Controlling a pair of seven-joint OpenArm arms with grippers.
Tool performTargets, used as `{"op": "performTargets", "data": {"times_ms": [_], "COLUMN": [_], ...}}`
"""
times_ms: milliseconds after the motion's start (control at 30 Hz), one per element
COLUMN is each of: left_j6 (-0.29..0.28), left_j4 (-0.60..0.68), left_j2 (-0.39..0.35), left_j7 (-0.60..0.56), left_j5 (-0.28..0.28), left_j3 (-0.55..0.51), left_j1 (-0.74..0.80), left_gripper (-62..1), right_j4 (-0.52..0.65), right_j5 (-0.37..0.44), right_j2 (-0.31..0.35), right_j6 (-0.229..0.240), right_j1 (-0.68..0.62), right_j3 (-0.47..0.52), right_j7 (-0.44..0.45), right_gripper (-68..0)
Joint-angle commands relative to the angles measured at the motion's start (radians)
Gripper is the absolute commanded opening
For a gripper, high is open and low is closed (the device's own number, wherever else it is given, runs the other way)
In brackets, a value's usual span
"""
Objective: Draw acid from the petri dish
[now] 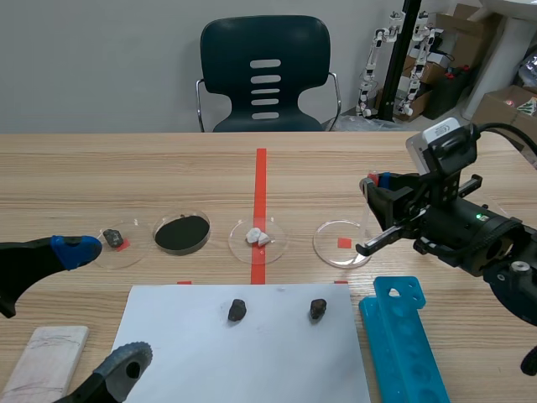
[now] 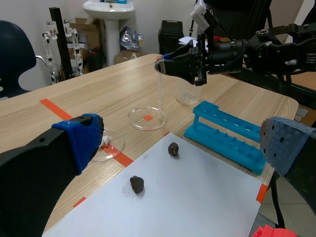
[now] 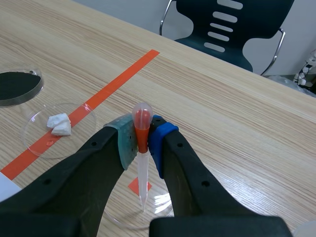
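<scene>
1. Four dishes are set in a row across the table point(image 1: 126, 168), left to right: dish 1 point(image 1: 138, 248), dish 2 point(image 1: 183, 253), dish 3 point(image 1: 278, 243), dish 4 point(image 1: 331, 233).
2. A stone point(image 1: 113, 238) lies in dish 1, powder point(image 1: 182, 234) in dish 2, lumps point(image 1: 258, 238) in dish 3.
3. Dish 3 is placed on the tape line point(image 1: 260, 176), dish 4 over a tape square point(image 1: 344, 243).
4. A sheet point(image 1: 243, 361) is laid before the dishes. On it, near its far edge, lie the left rock point(image 1: 237, 310) and the right rock point(image 1: 318, 309).
5. A rack point(image 1: 403, 344) is placed just right of the sheet, and a block point(image 1: 50, 361) left of it.
6. A pipette point(image 3: 142, 168) is clamped upright in the right gripper point(image 3: 143, 140), tip over dish 4.
7. A chair point(image 1: 265, 75) stands behind the table.
</scene>
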Motion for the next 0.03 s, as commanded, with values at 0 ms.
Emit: {"op": "performTargets", "data": {"times_ms": [0], "left_j6": [-0.002], "left_j4": [0.012], "left_j2": [0.005], "left_j7": [-0.016], "left_j5": [-0.007], "left_j3": [-0.003], "left_j1": [0.002], "left_gripper": [1.4], "right_j4": [0.005], "right_j5": [0.011], "right_j2": [0.0], "right_j6": [0.0], "right_j1": [0.023], "right_j3": [0.001], "right_j7": [0.026], "right_gripper": [-61.1]}}
